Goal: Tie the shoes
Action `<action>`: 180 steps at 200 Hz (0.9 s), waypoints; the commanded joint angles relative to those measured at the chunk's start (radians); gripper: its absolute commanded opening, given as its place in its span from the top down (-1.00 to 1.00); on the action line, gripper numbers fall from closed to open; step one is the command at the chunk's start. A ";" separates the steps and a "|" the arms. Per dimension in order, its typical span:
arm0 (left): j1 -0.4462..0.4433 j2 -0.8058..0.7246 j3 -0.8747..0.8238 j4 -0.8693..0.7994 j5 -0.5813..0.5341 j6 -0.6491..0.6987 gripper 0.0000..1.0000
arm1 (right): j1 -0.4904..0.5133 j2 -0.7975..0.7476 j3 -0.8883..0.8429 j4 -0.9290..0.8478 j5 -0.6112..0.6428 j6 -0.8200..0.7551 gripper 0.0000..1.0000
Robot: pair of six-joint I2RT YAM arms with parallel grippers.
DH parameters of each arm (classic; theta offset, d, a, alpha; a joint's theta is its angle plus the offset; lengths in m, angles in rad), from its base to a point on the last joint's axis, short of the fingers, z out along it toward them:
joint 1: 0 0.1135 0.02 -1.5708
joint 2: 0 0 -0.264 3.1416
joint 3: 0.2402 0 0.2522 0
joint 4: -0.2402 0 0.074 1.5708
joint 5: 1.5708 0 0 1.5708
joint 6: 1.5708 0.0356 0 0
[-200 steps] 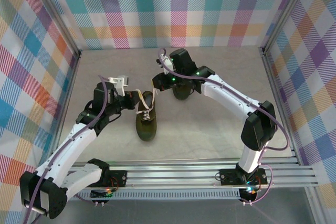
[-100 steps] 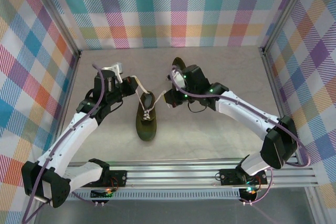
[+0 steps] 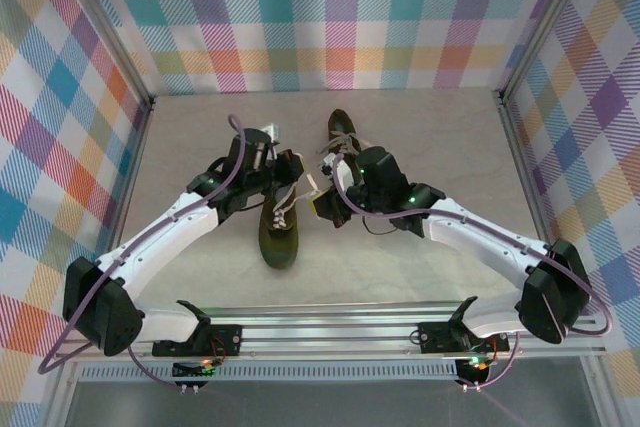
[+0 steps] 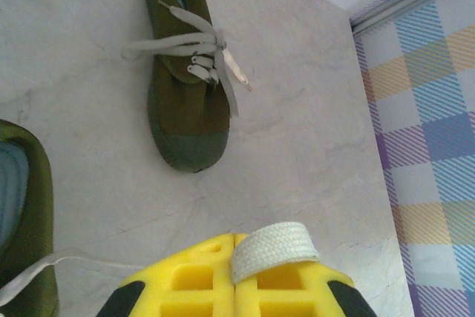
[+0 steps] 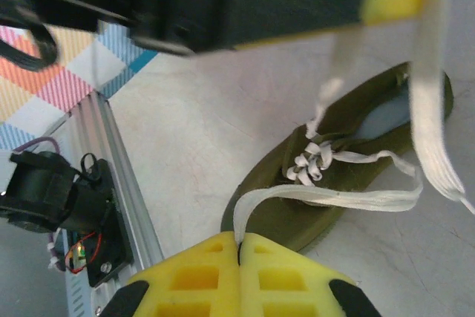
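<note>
Yellow fingers (image 4: 185, 287) of the left gripper (image 4: 234, 257) press together on a flat cream-white lace (image 4: 276, 249); the right gripper (image 5: 239, 246) pinches its other end. Both ends lead to the nearer dark olive-green low-top shoe (image 3: 278, 237), lying beneath the left gripper. The lace looks limp, light and slippery: grip near the tips and pull gently.

Two robot arms are shown, the left arm (image 3: 160, 247) and the right arm (image 3: 480, 237), each built of rounded white links joined by black joint housings. A thin purple cable (image 3: 236, 132) is looped along each arm, and small green lights (image 3: 412, 201) are lit on the joints. The left gripper (image 4: 234, 244) and the right gripper (image 5: 239, 246) are tipped with bright yellow fingers moulded with square recesses
</note>
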 commanded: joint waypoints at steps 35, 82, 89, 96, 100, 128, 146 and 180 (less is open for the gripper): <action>-0.032 0.020 0.032 0.047 -0.067 -0.056 1.00 | 0.006 -0.076 -0.051 0.056 -0.068 -0.060 1.00; -0.066 0.050 0.021 0.038 -0.032 -0.054 1.00 | 0.006 -0.125 -0.087 0.103 -0.013 -0.059 1.00; -0.074 0.050 0.014 0.036 -0.030 -0.055 1.00 | 0.006 -0.129 -0.091 0.107 -0.003 -0.059 1.00; -0.081 0.050 0.005 0.036 -0.028 -0.056 1.00 | 0.005 -0.133 -0.096 0.108 0.010 -0.059 1.00; -0.084 0.049 -0.001 0.037 -0.027 -0.055 1.00 | 0.007 -0.135 -0.098 0.109 0.017 -0.059 1.00; -0.095 0.044 -0.050 0.048 0.006 -0.062 0.70 | 0.005 -0.150 -0.113 0.114 0.031 -0.060 1.00; -0.096 0.033 -0.072 0.051 0.015 -0.059 0.46 | 0.005 -0.150 -0.113 0.108 0.034 -0.064 1.00; -0.097 -0.007 -0.086 0.028 0.003 -0.037 0.28 | 0.004 -0.151 -0.116 0.088 0.059 -0.075 1.00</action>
